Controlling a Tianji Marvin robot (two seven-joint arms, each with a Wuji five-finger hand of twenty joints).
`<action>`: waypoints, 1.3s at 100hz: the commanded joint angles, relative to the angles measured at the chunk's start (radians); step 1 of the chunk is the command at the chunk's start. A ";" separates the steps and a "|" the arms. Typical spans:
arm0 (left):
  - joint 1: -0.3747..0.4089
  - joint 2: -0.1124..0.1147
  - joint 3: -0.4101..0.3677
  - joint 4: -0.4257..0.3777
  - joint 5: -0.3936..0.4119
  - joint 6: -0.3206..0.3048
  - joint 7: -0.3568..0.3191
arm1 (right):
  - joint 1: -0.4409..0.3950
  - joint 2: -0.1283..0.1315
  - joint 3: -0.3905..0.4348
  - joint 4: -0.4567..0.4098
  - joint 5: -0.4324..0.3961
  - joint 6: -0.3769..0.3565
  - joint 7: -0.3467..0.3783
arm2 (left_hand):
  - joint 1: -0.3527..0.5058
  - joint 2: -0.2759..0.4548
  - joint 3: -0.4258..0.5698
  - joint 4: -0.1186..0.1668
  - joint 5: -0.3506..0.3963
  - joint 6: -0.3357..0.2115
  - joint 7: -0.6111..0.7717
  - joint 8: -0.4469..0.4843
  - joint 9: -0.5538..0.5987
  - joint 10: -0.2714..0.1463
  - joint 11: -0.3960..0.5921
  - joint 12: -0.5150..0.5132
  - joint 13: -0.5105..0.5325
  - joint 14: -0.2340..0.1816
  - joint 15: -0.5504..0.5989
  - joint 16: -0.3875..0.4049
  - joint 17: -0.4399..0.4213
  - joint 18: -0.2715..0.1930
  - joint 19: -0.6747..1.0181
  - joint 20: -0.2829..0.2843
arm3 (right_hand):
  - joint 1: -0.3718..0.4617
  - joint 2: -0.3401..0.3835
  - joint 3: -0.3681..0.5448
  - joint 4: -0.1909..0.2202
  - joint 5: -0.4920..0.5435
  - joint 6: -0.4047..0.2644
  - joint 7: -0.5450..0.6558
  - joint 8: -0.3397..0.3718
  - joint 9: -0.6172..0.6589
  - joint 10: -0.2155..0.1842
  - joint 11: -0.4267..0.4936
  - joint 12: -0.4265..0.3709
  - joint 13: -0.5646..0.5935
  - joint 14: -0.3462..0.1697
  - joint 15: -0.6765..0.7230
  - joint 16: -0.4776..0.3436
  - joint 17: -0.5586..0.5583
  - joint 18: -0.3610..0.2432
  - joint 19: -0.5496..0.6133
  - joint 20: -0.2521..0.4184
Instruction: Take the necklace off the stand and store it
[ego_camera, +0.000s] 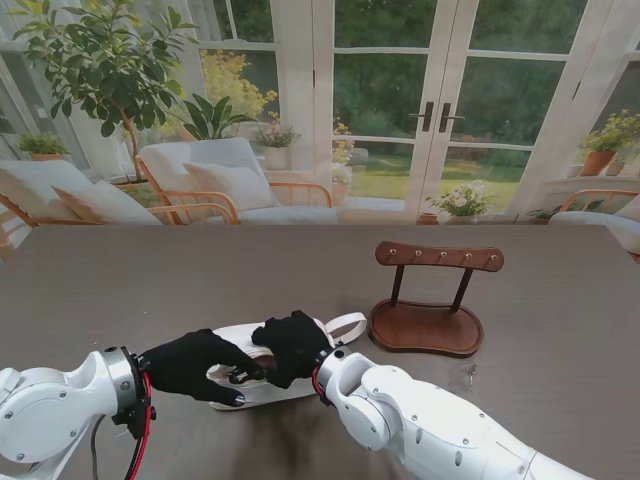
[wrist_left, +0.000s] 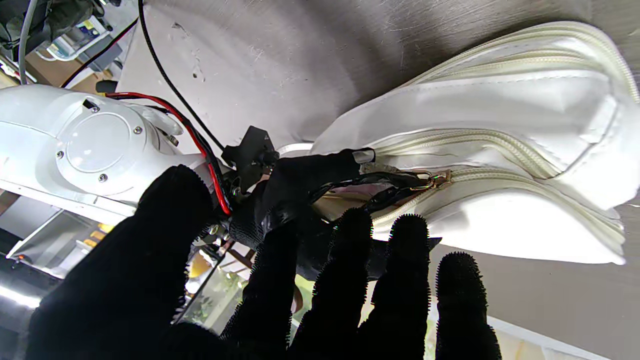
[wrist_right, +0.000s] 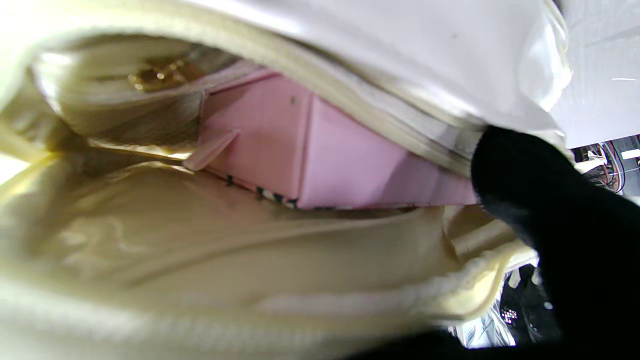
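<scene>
Now both hands meet at the white pouch (ego_camera: 250, 385), lower centre of frame. The right hand (ego_camera: 292, 345) is at its open mouth; the left hand (ego_camera: 195, 365) is near the rim. Wooden stand (ego_camera: 432, 300) bare; necklace unseen, presumably inside.

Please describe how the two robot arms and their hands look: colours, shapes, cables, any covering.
Both arms are glossy white with rounded, bulbous joint housings. The left arm ends in a silver metal ring at the wrist, with red and black cables running beside it. The right arm shows a red ring at its wrist. The left hand and the right hand have five fingers and wear black textured gloves.
</scene>
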 joint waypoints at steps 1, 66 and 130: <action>0.004 -0.002 -0.008 0.001 -0.007 0.004 -0.014 | -0.075 0.023 -0.044 0.066 -0.001 -0.015 0.078 | -0.043 -0.048 -0.006 -0.019 -0.060 0.035 -0.050 -0.025 -0.017 -0.014 -0.018 -0.018 -0.026 0.029 -0.048 -0.032 -0.008 0.022 -0.031 0.001 | -0.042 -0.069 0.029 0.013 0.029 -0.069 0.052 0.012 0.038 -0.097 0.091 0.023 0.182 -0.159 0.379 0.071 -0.007 -0.013 -0.062 -0.018; -0.004 -0.019 -0.045 0.089 -0.057 0.016 0.051 | -0.105 0.050 0.016 0.015 -0.040 -0.048 0.087 | 0.028 -0.022 0.010 -0.017 0.110 -0.079 0.090 -0.074 0.004 0.012 -0.025 -0.042 -0.026 0.038 -0.064 -0.035 0.002 0.024 -0.084 0.054 | -0.137 -0.068 -0.030 -0.005 -0.073 -0.027 0.048 0.008 -0.047 -0.073 0.055 -0.011 0.110 -0.130 0.306 0.045 -0.047 0.012 -0.132 0.012; -0.052 -0.053 -0.002 0.132 0.223 0.061 0.249 | -0.139 0.075 0.079 -0.037 -0.060 -0.068 0.128 | 0.019 0.099 -0.070 0.000 -0.192 0.155 -0.140 -0.131 0.010 0.048 -0.019 -0.019 -0.014 0.067 -0.004 -0.007 -0.001 0.029 0.042 0.050 | -0.160 -0.044 -0.049 -0.008 -0.100 -0.015 0.041 0.001 -0.072 -0.069 0.045 -0.023 0.092 -0.126 0.297 0.041 -0.059 0.014 -0.153 0.027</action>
